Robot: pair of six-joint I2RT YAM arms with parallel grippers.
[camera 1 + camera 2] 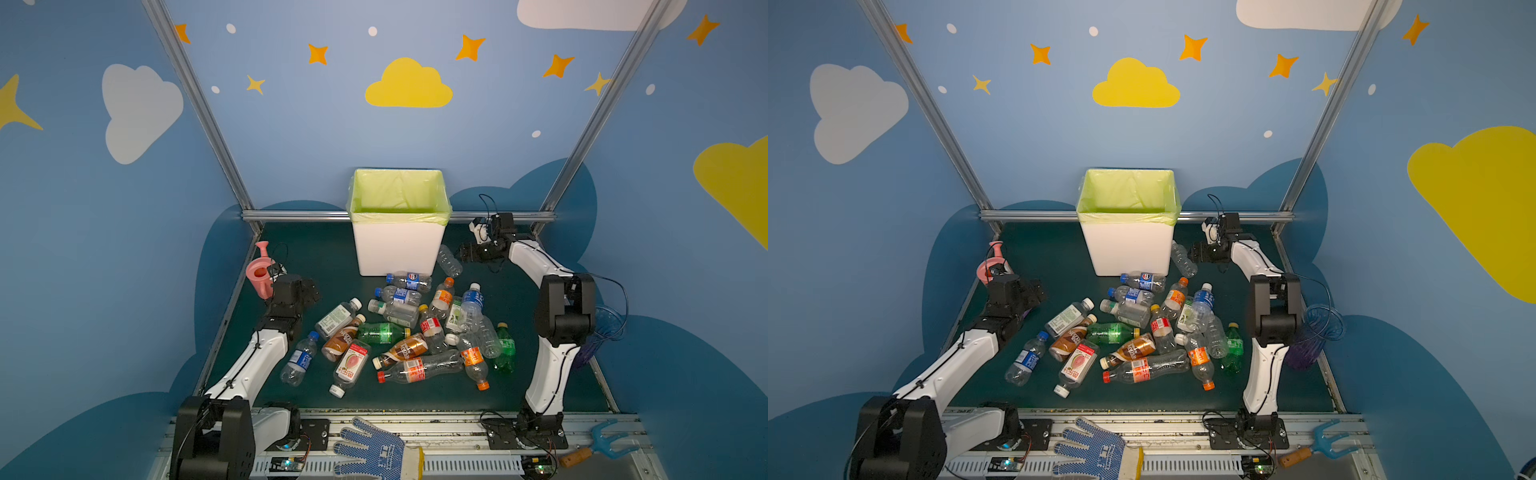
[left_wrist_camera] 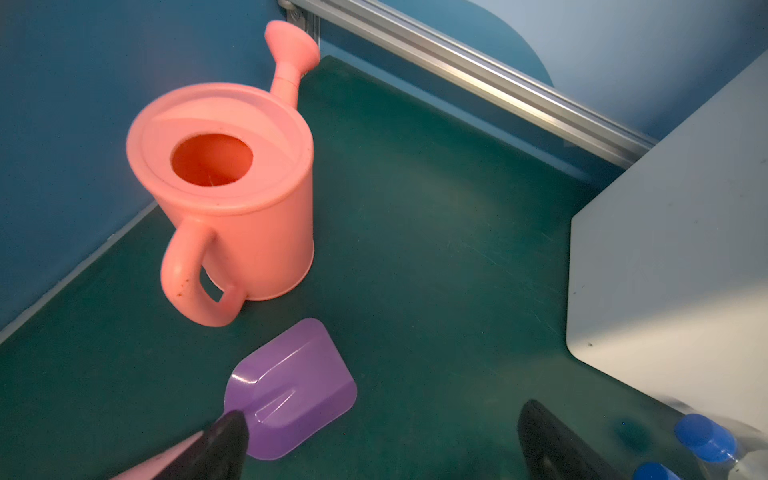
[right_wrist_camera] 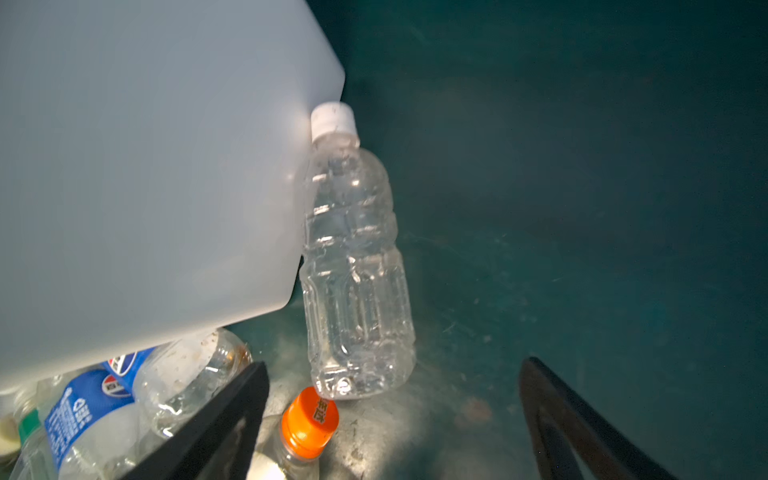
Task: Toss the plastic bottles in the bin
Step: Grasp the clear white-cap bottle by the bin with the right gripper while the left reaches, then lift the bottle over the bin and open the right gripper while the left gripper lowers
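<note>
Watering can: a matte pink plastic watering can [image 1: 259,270] stands upright at the far left edge of the dark green mat [image 1: 324,257]. From the left wrist I can make out its round filling hole, looped handle and flared spout.

Scoop: a glossy purple plastic scoop [image 2: 291,390] with a squared blade lies flat on the mat just beside the can's handle. It is seen plainly only from the left wrist.

Left gripper: the black left gripper [image 2: 384,411] hangs over the scoop's narrow end, its jaws spread wide with nothing between them.

Bottles: the plastic bottles [image 1: 399,313] lie on their sides in a loose, crossing heap mid-mat, in front of the bin and outside it. They are thin ribbed plastic, clear, green or brown, with blue, orange, red, white and yellow caps.

Bin: a smooth white rectangular plastic bin [image 1: 395,249] stands at the back centre, with a crinkled pale yellow-green bag folded over its rim. Both top views look into its mouth, while the wrist views catch only plain wall.

Clear bottle: an unlabelled, ribbed clear bottle [image 3: 353,266] lies along the bin's lower right corner. Its white cap, just beside the wall, shows only from the right wrist.

Right gripper: the black right gripper [image 3: 395,363] sits low, near that bottle's base. Its jaws are apart and neither finger touches the bottle.
</note>
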